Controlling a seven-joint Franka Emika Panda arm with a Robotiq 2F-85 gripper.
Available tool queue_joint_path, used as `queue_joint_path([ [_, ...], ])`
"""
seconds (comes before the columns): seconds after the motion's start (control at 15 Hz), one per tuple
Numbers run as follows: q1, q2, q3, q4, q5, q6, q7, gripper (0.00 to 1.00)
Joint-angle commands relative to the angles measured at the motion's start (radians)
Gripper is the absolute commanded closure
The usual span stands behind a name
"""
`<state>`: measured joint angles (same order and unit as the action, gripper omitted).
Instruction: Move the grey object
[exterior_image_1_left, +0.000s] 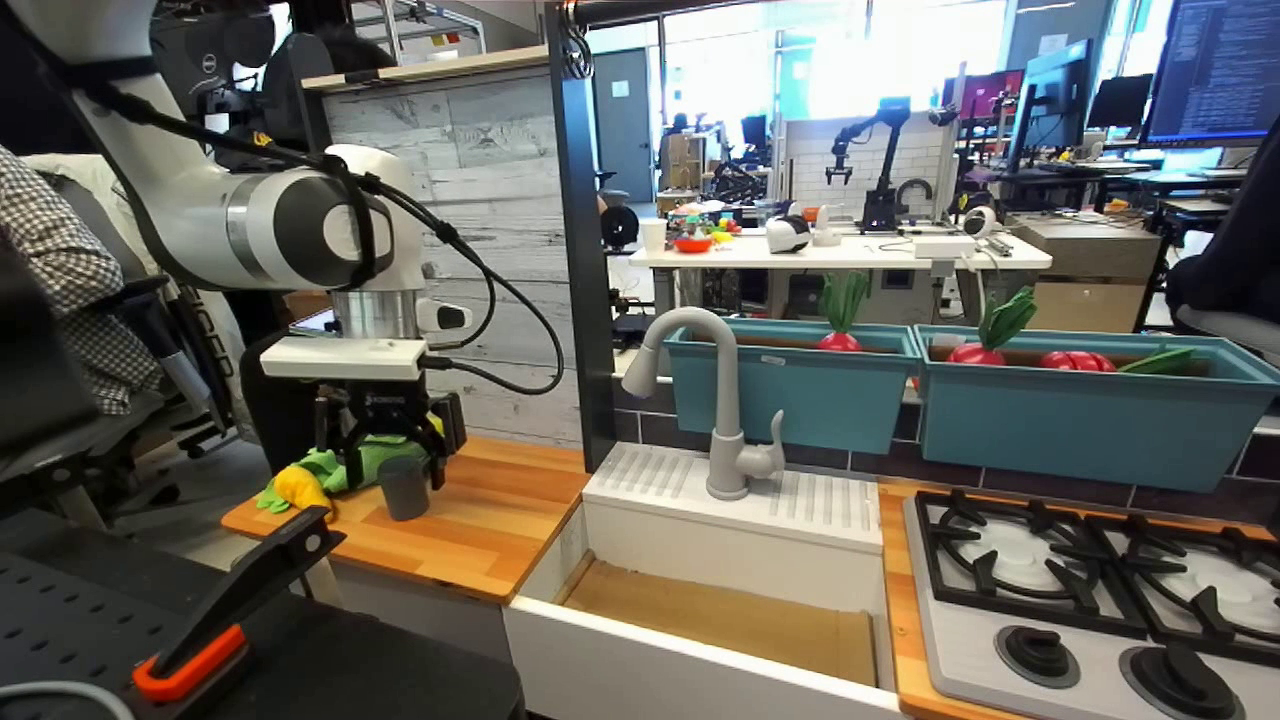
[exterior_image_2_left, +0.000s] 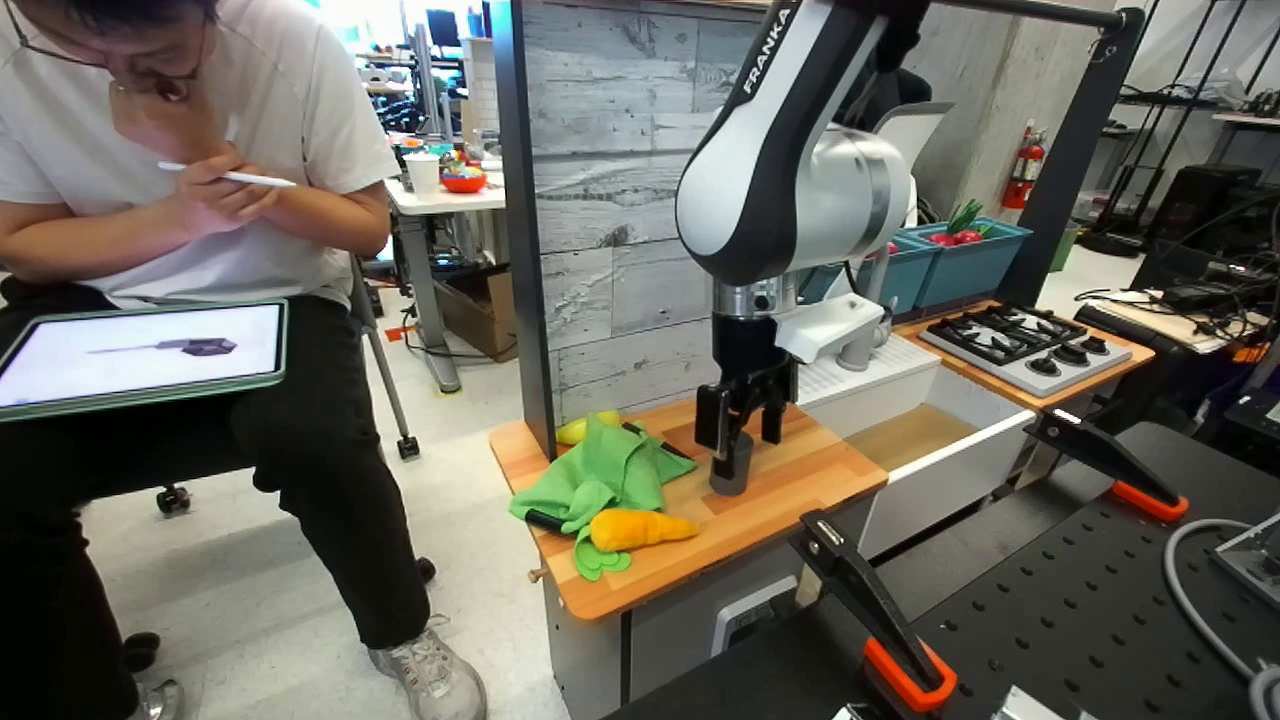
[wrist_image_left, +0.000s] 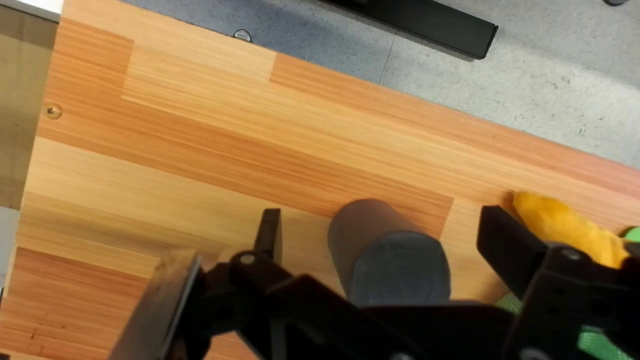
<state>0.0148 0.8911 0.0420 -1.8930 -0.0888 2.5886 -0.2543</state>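
The grey object, a small dark grey cylinder, stands upright on the wooden counter (exterior_image_1_left: 500, 520). It shows in both exterior views (exterior_image_1_left: 405, 492) (exterior_image_2_left: 731, 474) and at the lower middle of the wrist view (wrist_image_left: 377, 240). My gripper (exterior_image_1_left: 396, 472) is open and points straight down over it. In the wrist view the fingers (wrist_image_left: 382, 217) stand one on each side of the cylinder, with a visible gap on both sides. The gripper also shows in an exterior view (exterior_image_2_left: 749, 452). The lower part of the cylinder is hidden by the gripper body in the wrist view.
A green cloth (exterior_image_2_left: 615, 465) and an orange-yellow carrot-like toy (exterior_image_2_left: 640, 528) lie beside the cylinder; the toy is near one finger in the wrist view (wrist_image_left: 560, 222). A wood-plank wall (exterior_image_1_left: 480, 260) backs the counter. The sink (exterior_image_1_left: 700, 660) and grey faucet (exterior_image_1_left: 727, 400) adjoin it.
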Motion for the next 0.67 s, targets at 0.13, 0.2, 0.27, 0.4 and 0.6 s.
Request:
queue_joint_path([
  [0.13, 0.002, -0.034, 0.002, -0.001, -0.024, -0.027, 0.009, 0.00],
  [0.2, 0.001, -0.045, 0.005, -0.005, -0.023, -0.027, 0.008, 0.00],
  [0.27, 0.001, -0.064, 0.008, -0.014, -0.022, -0.022, 0.007, 0.00],
  [0.4, -0.002, -0.107, 0.018, -0.033, -0.018, -0.002, 0.004, 0.00],
  [0.6, -0.025, -0.173, 0.051, -0.059, 0.003, -0.001, -0.019, 0.00],
])
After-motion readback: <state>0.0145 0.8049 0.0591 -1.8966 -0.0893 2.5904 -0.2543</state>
